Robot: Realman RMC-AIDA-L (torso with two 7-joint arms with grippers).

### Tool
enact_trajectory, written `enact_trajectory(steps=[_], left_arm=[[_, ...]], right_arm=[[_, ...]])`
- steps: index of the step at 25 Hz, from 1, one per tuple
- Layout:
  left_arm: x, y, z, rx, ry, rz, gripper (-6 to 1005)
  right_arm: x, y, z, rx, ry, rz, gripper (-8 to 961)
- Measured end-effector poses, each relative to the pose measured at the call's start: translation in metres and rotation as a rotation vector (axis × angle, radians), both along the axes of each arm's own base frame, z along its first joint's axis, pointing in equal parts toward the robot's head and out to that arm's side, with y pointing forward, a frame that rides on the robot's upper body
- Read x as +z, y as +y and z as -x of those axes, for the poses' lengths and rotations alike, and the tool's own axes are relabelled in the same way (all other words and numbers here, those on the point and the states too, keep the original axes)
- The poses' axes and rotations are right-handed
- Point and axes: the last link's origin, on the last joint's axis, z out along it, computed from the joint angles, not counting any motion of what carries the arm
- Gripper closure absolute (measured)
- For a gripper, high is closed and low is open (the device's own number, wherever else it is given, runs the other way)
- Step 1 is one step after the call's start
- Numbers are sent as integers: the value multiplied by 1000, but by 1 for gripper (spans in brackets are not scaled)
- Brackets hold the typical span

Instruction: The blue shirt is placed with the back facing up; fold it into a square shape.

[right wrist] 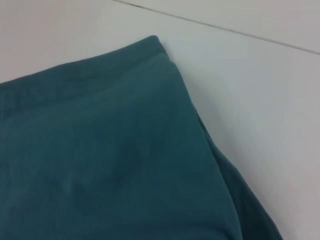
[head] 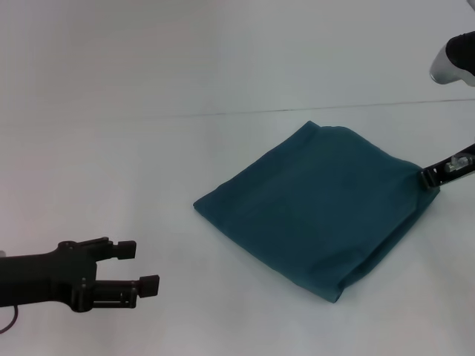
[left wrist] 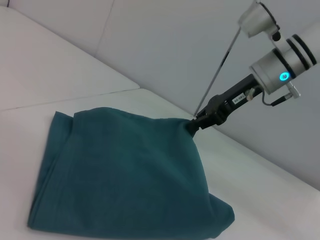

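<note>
at the left of the head view the left end effector [head: 142, 267] hangs low over the bare white surface [head: 223, 81], well apart from the cloth, its two dark fingers spread with nothing between them; it looks idle.

in the middle lies the blue shirt [head: 315, 215], already folded into a compact, roughly square stack set cornerwise on the surface. its near edges show several layers, and the stack is thicker and rounder along the side toward the robot's right. the top face is mostly smooth with soft wrinkles.

at the right, the right end effector [head: 429, 178] meets the shirt's right-hand corner. the left wrist view shows that corner [left wrist: 192, 125] drawn up into a peak at the tip of the right end effector, so i judge it to be clenched on the fabric there, though the fingers themselves are hard to make out. the right wrist view shows only the folded cloth and a far corner [right wrist: 155, 42] of it.

the fold looks nearly complete, so the risks lie in the letting go. if the right arm pulls away while pinching, it would drag the top layer and skew the square. if knit catches on a finger as it opens, the corner could lift and flop open. a tug sideways could also slide the whole soft stack across the smooth surface.
</note>
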Motion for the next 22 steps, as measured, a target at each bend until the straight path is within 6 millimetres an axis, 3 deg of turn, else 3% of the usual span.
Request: enact_trajectory(steps=[8,16,22], left_arm=[[-5,0,0,26,-10,-3,51],[-6,-3,6,62,-13,-14,51],[-6,-5,9,72,-14,-17,50]], right_arm=[[-5,4,10,36,54,26,924],[-4,9,0,14,-7,5,863],[12,8,-9,-8,-9,-70,818]])
